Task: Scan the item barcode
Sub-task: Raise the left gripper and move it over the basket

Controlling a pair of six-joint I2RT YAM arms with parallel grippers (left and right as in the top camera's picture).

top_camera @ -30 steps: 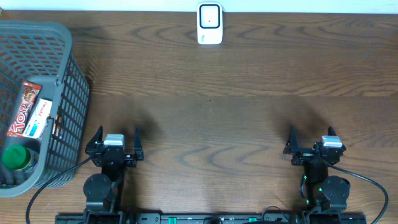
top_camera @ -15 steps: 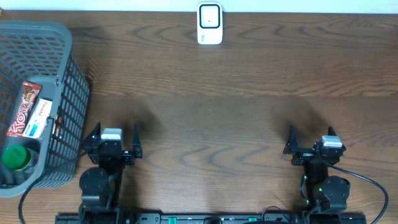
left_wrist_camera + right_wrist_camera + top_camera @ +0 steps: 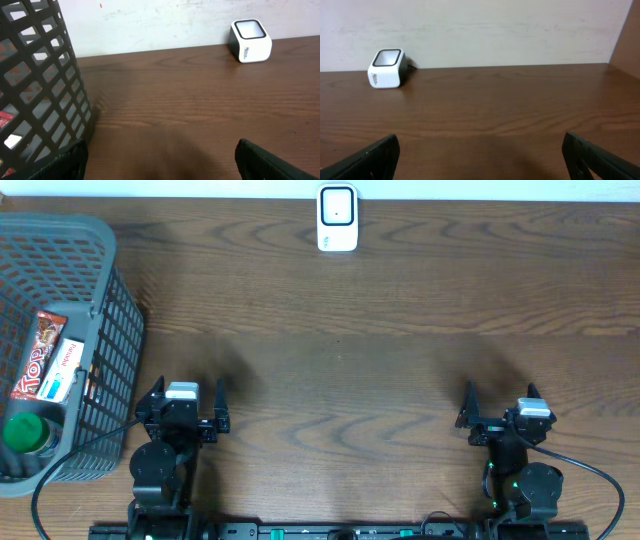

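One basket (image 3: 118,350) sits at the left edge of the table (image 3: 380,360), holding three items: one red bar (image 3: 38,355), one white box (image 3: 62,370) and one green-capped bottle (image 3: 24,435). Just beside it, the left gripper (image 3: 188,396) stands spread wide and empty. One white scanner (image 3: 337,218) sits at the far edge, centre. The right gripper (image 3: 501,396) is likewise spread wide, holding nothing

Left gripper (image 3: 188,393) and right gripper (image 3: 501,394) sit high over the table (image 3: 400,330), jaws spread wide, well apart. Basket (image 3: 112,330) is just outside the left gripper's outer finger, holding a candy bar (image 3: 38,355), small box (image 3: 62,370) and green-capped bottle (image 3: 24,432). Scanner (image 3: 337,218) stands well ahead of all fingertips, roughly midway between both grippers.
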